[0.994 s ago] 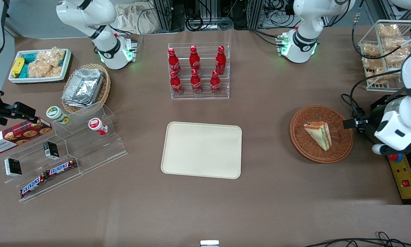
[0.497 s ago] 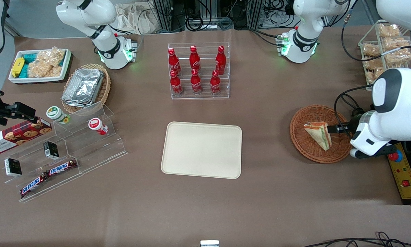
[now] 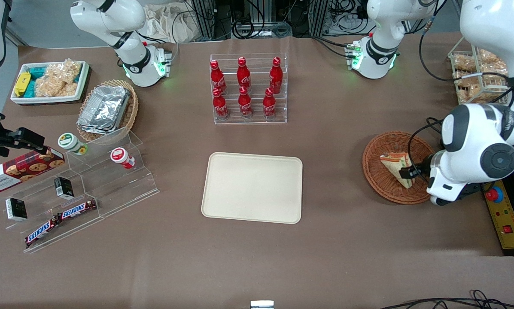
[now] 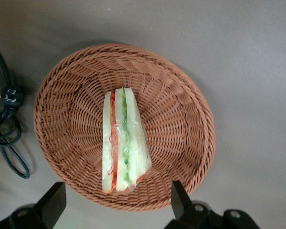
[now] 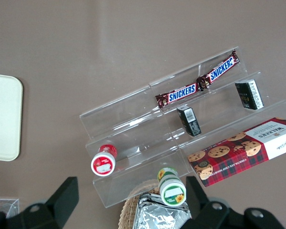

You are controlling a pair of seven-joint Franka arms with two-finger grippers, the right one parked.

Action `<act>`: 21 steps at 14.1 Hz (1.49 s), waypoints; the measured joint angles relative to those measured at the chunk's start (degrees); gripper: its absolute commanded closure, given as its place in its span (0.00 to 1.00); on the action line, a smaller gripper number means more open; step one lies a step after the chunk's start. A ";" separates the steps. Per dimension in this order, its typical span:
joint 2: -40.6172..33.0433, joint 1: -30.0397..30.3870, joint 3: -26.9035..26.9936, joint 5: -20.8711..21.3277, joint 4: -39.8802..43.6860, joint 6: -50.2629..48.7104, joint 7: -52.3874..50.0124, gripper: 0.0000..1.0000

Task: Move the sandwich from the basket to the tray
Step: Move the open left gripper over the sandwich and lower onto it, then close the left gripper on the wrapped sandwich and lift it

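Note:
The sandwich (image 3: 395, 167) is a pale wedge with green and orange-red stripes. It lies in the round reddish-brown wicker basket (image 3: 377, 171) toward the working arm's end of the table. In the left wrist view the sandwich (image 4: 122, 141) lies on the basket's floor (image 4: 181, 124). My left gripper (image 3: 407, 172) hangs over the basket above the sandwich's edge, open and empty; its dark fingertips (image 4: 179, 199) stand wide apart, clear of the sandwich. The cream-beige tray (image 3: 252, 187) lies bare at the table's middle.
A clear rack of red cola bottles (image 3: 246, 88) stands farther from the front camera than the tray. A wire rack of bagged snacks (image 3: 475, 73) and a black cable (image 4: 7, 129) lie close to the basket. A yellow control box (image 3: 508, 223) sits at the table's edge.
My left gripper has come down toward the sandwich, and the arm's wrist is now by the basket's rim. The sandwich has not moved.

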 measured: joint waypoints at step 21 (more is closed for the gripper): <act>0.66 3.46 0.27 1.44 -16.61 18.02 -12.40 0.08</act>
